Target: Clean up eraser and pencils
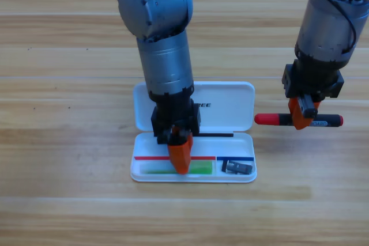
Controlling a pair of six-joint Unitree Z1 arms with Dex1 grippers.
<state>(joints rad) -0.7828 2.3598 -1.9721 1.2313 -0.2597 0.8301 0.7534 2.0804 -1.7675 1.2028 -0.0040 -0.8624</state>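
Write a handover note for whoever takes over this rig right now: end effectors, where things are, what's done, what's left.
Left end effector: down in the white case's lower tray, over the green stick.
Right end effector: shut on the red marker, beside the case's right edge.
Done: green stick lies in the tray's left compartment; eraser lies in the right compartment.
Left: bring the marker into the case, withdraw both arms.
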